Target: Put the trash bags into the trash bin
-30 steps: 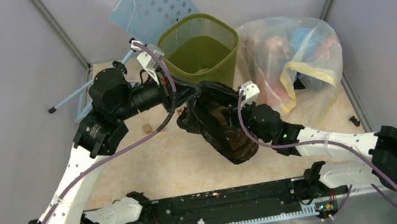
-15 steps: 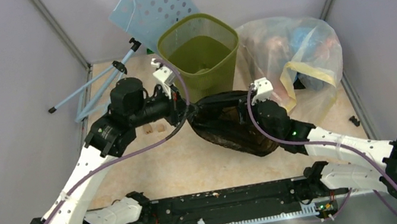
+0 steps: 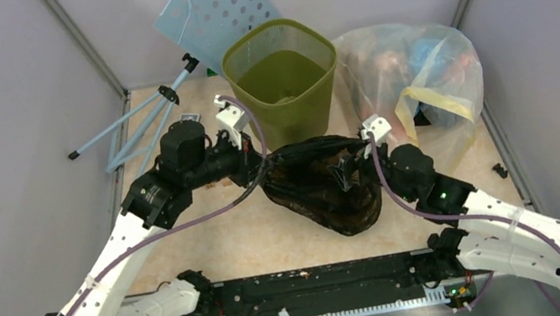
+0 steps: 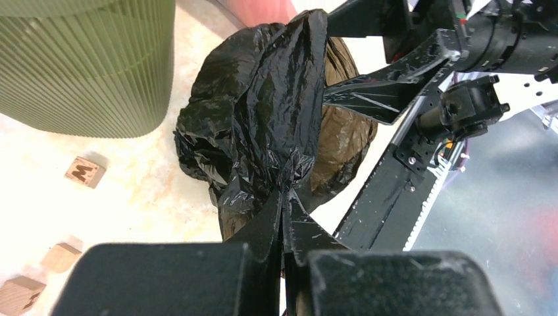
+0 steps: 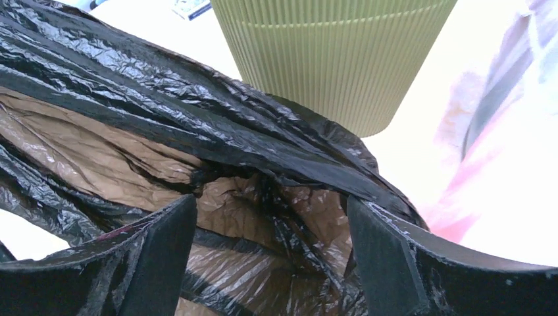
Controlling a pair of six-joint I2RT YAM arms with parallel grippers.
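The crinkled black trash bag (image 3: pixel 322 189) hangs bunched in the air just in front of the olive-green trash bin (image 3: pixel 277 44). My left gripper (image 3: pixel 265 162) is shut on the bag's left end; in the left wrist view its fingertips (image 4: pixel 284 201) pinch a gathered fold of the bag (image 4: pixel 276 112) beside the bin (image 4: pixel 85 59). My right gripper (image 3: pixel 349 169) is at the bag's right side, open. In the right wrist view its jaws (image 5: pixel 271 210) stand wide apart around loose folds of the bag (image 5: pixel 164 131), with the bin (image 5: pixel 329 52) behind.
A clear bag of colourful rubbish (image 3: pixel 417 77) sits right of the bin. A pale blue perforated board (image 3: pixel 222 2) leans behind it, and blue rods (image 3: pixel 136 126) lie at the left wall. Small wooden blocks (image 4: pixel 84 171) lie near the bin's base.
The right gripper has opened and drawn back to the right. The left gripper moved left and lower with the bag's end, and the bag now hangs stretched sideways lower before the bin.
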